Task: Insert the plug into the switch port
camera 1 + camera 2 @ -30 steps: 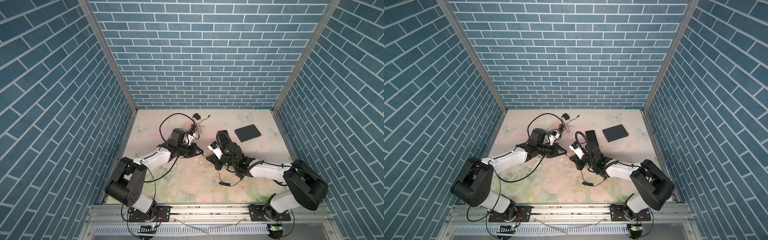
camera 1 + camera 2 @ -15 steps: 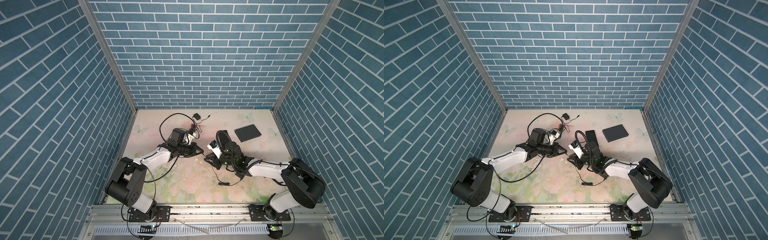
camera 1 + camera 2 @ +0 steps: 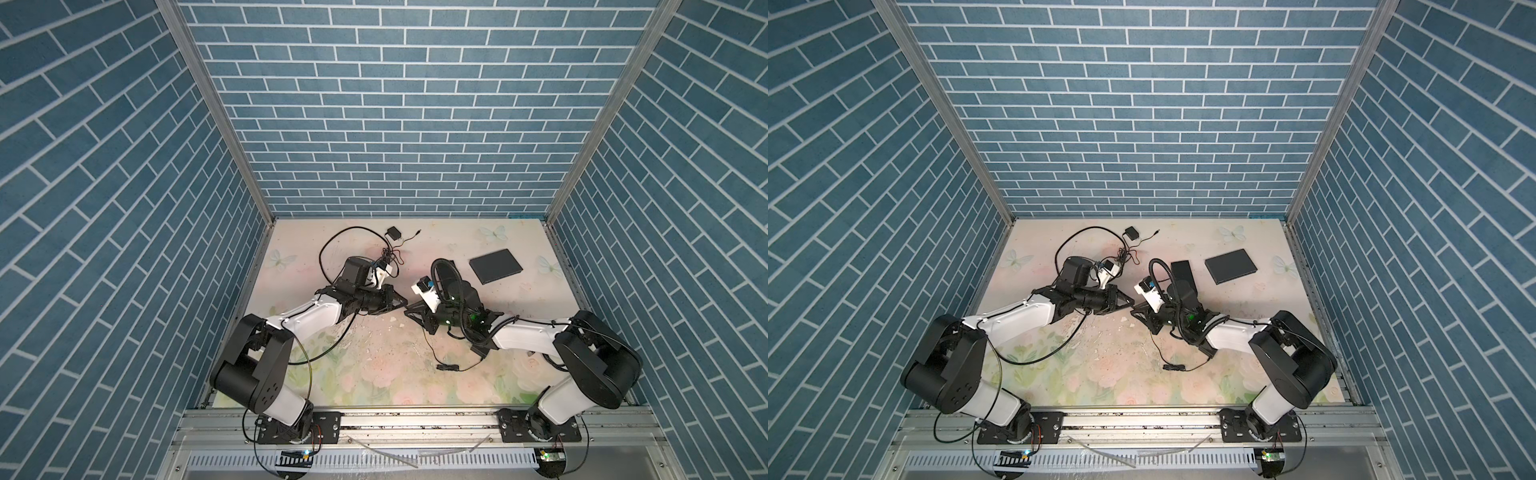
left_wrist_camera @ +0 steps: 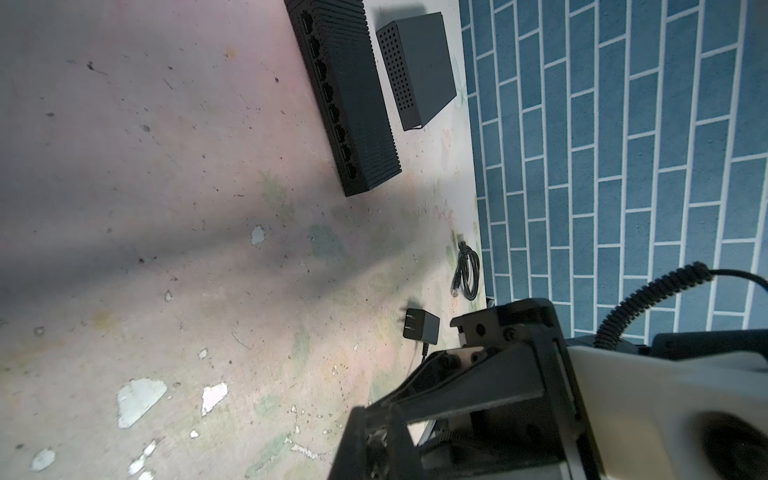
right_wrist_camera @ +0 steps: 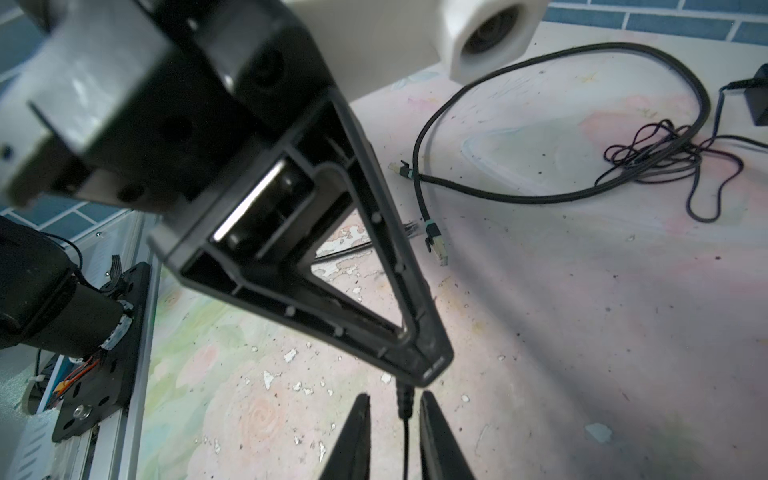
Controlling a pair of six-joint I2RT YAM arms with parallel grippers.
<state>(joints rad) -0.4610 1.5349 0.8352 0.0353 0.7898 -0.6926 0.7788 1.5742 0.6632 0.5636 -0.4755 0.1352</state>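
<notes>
Scuffed floral table (image 3: 374, 353) carries the switch (image 4: 345, 95). Well apart from it, on its port side, the left gripper (image 5: 428, 365) is clamped tight on the plug (image 5: 405, 405). The right gripper (image 5: 395, 397) stands slightly parted around the thin cable (image 5: 406, 449), gripping nothing. The plug looks light, small and rigid, best pinched on its moulded body. Its axis follows the left gripper's length, with the tip hidden and seemingly aimed away from the switch.

White shells on left arm (image 3: 307, 318) and right arm (image 3: 528, 336) between bulky black joints; black triangular open-frame jaws; behind them white camera housing (image 5: 490, 37) and ribbed black conduit (image 4: 640, 298)
</notes>
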